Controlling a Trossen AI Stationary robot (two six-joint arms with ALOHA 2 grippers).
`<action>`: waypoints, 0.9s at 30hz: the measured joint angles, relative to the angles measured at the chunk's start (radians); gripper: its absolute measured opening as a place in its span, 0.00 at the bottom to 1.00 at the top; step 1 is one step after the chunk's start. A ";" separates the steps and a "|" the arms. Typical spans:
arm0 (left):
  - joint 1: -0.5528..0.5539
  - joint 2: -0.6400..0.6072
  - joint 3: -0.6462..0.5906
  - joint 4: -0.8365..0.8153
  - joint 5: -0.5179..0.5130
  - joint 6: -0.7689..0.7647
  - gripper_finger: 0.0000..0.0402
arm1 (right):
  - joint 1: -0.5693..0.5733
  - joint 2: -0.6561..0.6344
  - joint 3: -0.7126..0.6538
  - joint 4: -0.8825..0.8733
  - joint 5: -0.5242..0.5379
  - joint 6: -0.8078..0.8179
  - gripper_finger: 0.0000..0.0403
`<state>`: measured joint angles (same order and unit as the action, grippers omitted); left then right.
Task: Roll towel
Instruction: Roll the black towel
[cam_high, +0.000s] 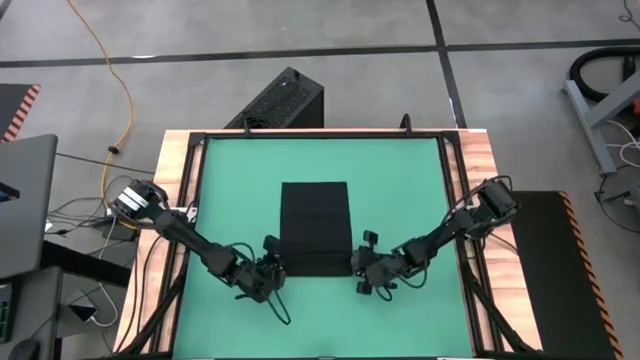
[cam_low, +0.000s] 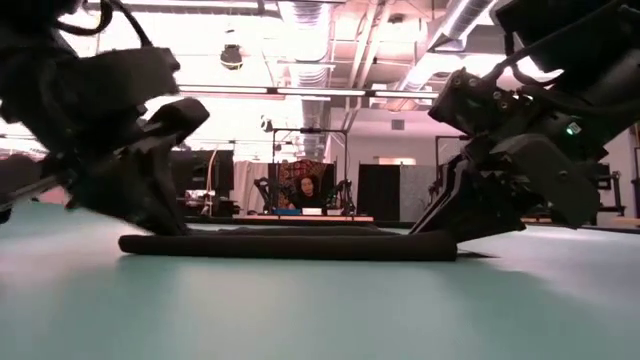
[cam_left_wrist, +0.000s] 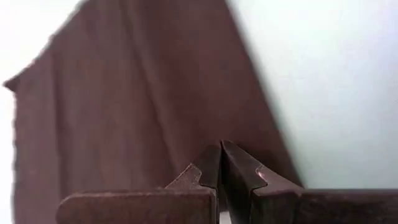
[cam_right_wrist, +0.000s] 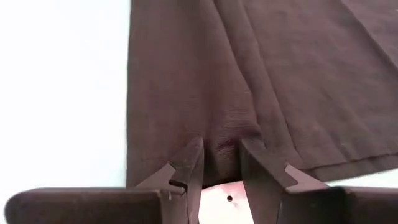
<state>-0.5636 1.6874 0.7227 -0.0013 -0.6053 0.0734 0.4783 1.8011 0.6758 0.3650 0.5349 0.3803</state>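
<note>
The black towel (cam_high: 315, 228) lies flat on the green table, a rectangle with its long sides running near to far. In the low view its near edge (cam_low: 290, 245) shows as a low dark ridge. My left gripper (cam_high: 272, 264) is low at the towel's near left corner and shut but empty. My right gripper (cam_high: 362, 267) is low at the near right corner, shut on the cloth. No white tag shows. My left gripper is at the towel's left edge (cam_left_wrist: 205, 155) close to the near left corner, fingertips together. The fingers come in low from the table's left, slanting down. The towel lies on the table. My right gripper pinches a small bunch of cloth at the towel's right edge (cam_right_wrist: 222, 149), close to the near right corner, between its two fingers. It comes in low from the table's right, slanting down. The rest of the towel lies flat on the table.
A black box-shaped device with vents (cam_high: 280, 98) stands on the floor beyond the table's far edge. Wooden rails (cam_high: 480, 160) border the green mat. Green mat shows on all sides of the towel. A person sits far off in the room (cam_low: 303, 190).
</note>
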 joint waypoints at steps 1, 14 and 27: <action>0.000 -0.017 0.000 0.001 -0.022 -0.001 0.00 | 0.003 0.004 0.000 0.004 0.008 0.012 0.31; -0.053 -0.235 0.005 -0.120 -0.030 0.005 0.03 | 0.033 -0.115 -0.002 0.005 0.062 -0.098 0.36; -0.052 -0.087 0.006 -0.034 -0.028 0.053 0.12 | 0.035 -0.103 0.007 0.148 -0.110 -0.383 0.63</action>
<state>-0.6152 1.6000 0.7284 -0.0350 -0.6333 0.1261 0.5137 1.6978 0.6827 0.5134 0.4252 -0.0024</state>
